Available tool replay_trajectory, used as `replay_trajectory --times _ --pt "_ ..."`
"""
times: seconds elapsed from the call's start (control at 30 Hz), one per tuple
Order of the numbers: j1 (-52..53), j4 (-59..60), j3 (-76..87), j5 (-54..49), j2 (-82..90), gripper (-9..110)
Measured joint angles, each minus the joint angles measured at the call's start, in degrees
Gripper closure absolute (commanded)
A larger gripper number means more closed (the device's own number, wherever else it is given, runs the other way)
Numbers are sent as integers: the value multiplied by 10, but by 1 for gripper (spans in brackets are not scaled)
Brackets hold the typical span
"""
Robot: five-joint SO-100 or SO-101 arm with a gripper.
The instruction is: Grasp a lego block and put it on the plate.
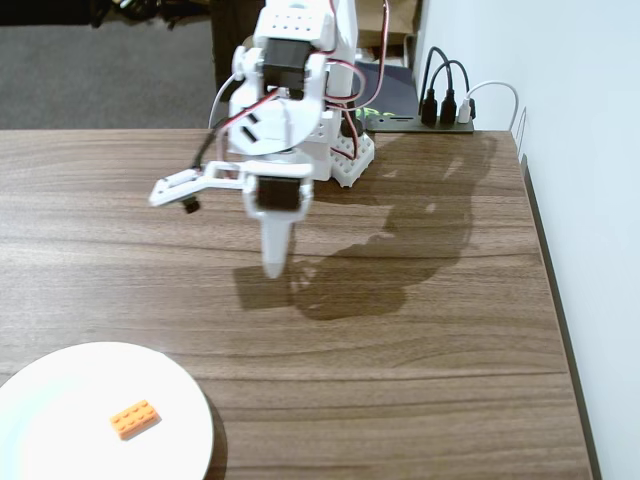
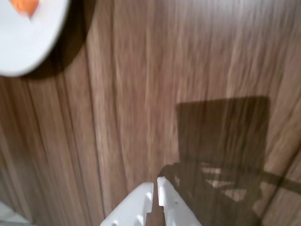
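fixed view: gripper (image 1: pixel 273 268) pointing down above the bare wooden table (image 1: pixel 420 380), fingers pressed together to one white tip, nothing held, nothing touched. one lego block (image 1: pixel 134 418), orange, lying flat on the plate (image 1: pixel 60 390) at the lower left corner, a little right of the plate's middle, well apart from the gripper. one plate, white and round, partly cut off by the frame. one power strip (image 1: pixel 420 122) at the table's far edge with three plugs in it. no readable writing.

wrist view: blurred. gripper (image 2: pixel 155 187) entering from the bottom edge, fingertips nearly touching with only a thin slit between, empty, over wood grain. plate (image 2: pixel 33 42) in the upper left corner, lego block (image 2: pixel 26 5) as an orange patch on it at the top edge.
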Motion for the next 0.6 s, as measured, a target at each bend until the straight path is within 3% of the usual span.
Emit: replay_trajectory --times 0.23,0.6 --pt "-83 -13 98 23 107 101" --pt "-91 76 143 58 255 101"
